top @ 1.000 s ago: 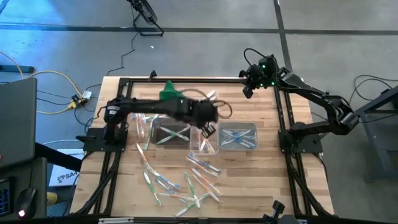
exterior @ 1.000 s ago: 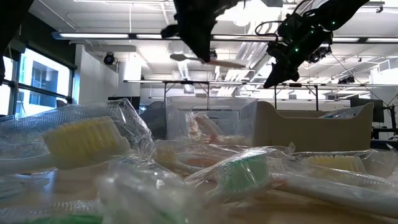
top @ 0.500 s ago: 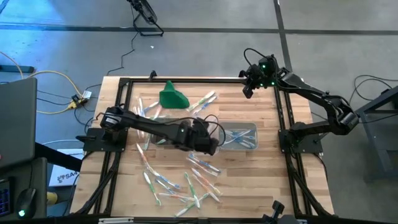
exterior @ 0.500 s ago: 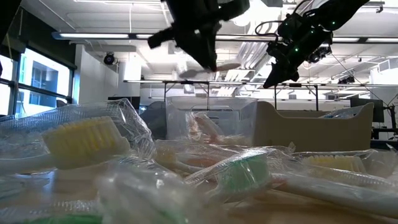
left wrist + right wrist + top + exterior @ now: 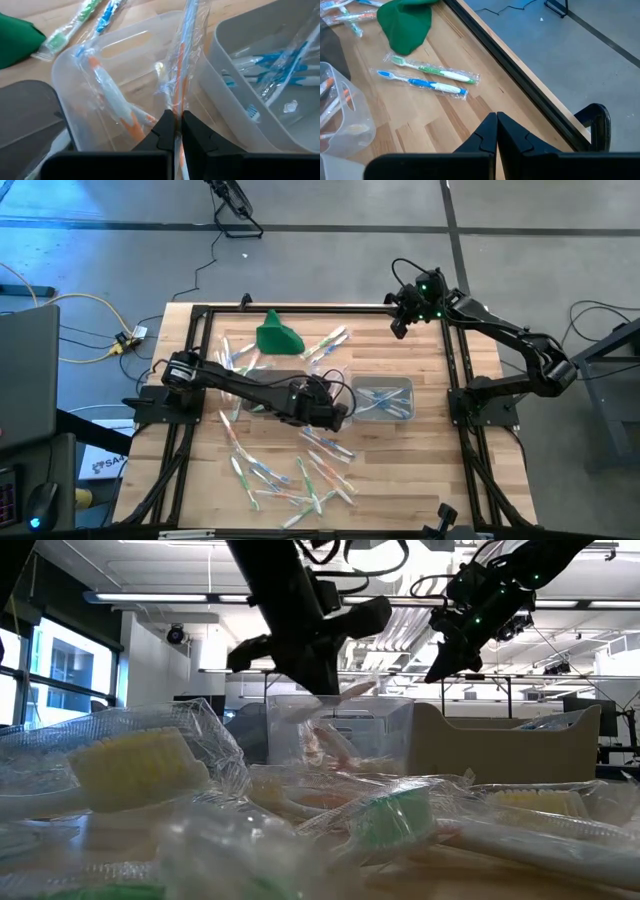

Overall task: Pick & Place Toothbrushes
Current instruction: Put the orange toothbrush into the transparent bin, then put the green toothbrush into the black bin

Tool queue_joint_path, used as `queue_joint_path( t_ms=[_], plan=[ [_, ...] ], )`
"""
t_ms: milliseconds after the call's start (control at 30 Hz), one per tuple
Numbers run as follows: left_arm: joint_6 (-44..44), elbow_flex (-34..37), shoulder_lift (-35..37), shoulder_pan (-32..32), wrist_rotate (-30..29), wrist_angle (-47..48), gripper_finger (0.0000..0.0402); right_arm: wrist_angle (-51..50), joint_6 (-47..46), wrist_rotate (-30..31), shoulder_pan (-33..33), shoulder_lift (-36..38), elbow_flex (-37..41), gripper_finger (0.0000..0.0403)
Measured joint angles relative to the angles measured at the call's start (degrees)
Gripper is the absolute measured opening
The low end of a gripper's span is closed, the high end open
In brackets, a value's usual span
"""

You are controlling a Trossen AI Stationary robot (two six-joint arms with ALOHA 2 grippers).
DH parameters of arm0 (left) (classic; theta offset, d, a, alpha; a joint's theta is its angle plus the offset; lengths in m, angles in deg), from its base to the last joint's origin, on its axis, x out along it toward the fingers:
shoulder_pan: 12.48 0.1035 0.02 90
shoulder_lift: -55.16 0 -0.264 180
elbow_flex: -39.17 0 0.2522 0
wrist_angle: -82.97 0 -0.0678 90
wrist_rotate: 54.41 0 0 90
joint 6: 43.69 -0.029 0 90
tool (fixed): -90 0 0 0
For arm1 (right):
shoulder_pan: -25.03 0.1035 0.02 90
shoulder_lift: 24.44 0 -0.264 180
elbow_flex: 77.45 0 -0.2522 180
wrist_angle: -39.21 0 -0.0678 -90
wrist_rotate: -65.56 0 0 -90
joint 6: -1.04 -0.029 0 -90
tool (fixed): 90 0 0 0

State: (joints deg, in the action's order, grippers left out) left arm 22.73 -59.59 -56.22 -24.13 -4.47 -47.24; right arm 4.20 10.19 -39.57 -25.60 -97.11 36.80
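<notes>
High cam looks down at a slant on the table [image 5: 400, 480]. Low cam sits level among toothbrushes [image 5: 390, 815]. Both see the middle tub [image 5: 340, 730].

The left arm reaches from its base on the table's left side across toward the middle, its wrist bent downward. The left gripper [image 5: 174, 122] hangs low over the table's centre with its two dark fingers pinched together. The right arm is raised at the far right corner, its right gripper [image 5: 496, 125] clamped fully closed.
</notes>
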Motion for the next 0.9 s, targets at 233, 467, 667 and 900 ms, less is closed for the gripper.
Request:
queue_joint_path(
  t_ms=[233, 467, 667, 900],
  plan=[
    [-0.01, 1.65, -0.02, 0.01, 0.78, -1.03, 0.0008, -0.02, 0.0, 0.0, 0.02, 0.0, 0.0, 0.0002],
    [-0.01, 1.62, -0.02, 0.03, 4.12, -2.02, 0.0069, -0.07, -0.02, 0.0, 0.0, 0.0, 0.0, 0.0002],
    [-1.13, 1.62, -0.02, 0.03, 3.44, -1.68, 0.0138, -0.54, -0.02, 0.0, 0.0, 0.0, 0.0, 0.0002],
    [-10.08, 0.11, 2.54, 0.06, -4.82, -1.72, 0.0129, -1.81, 0.09, 0.04, 0.0, 0.0, 0.0, 0.0002]
  ],
)
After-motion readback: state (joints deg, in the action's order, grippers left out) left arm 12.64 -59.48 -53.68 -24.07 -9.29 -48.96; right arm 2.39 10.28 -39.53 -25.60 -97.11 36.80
